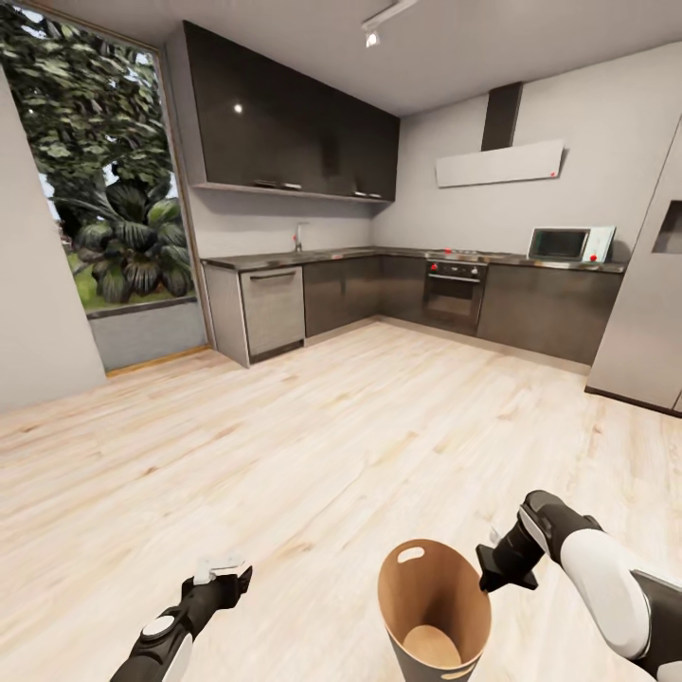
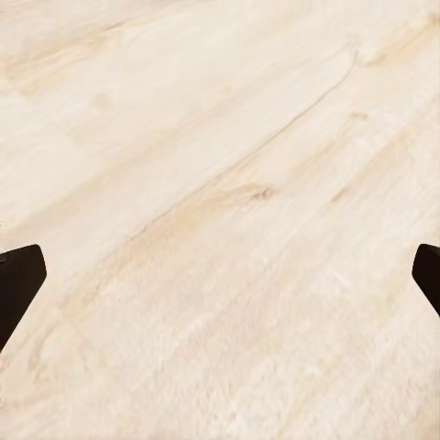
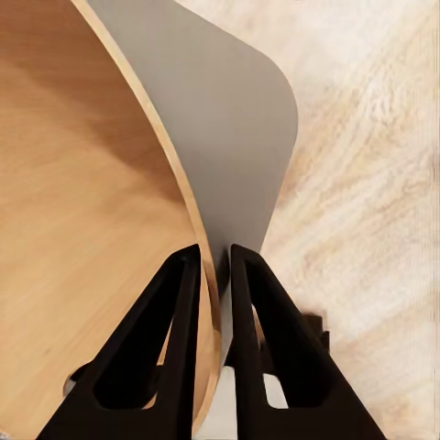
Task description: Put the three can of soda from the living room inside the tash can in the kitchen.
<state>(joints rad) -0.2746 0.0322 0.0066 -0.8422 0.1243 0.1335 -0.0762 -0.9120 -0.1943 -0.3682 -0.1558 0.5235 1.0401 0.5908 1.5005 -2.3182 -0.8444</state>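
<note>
The tash can, a tapered brown bin with an oval handle hole, hangs low in front of me in the head view. My right gripper is shut on its rim, one finger inside and one outside. In the right wrist view the black fingers pinch the thin wall of the bin. The part of the bin's bottom that I see is bare. My left gripper is open over the wood floor, its dark fingertips wide apart with nothing between them. The cans of soda are out of view.
The kitchen lies ahead across light wood floor: dark wall cabinets, grey counter, silver dishwasher, oven, microwave. A tall silver fridge stands at the right. A big window is at the left.
</note>
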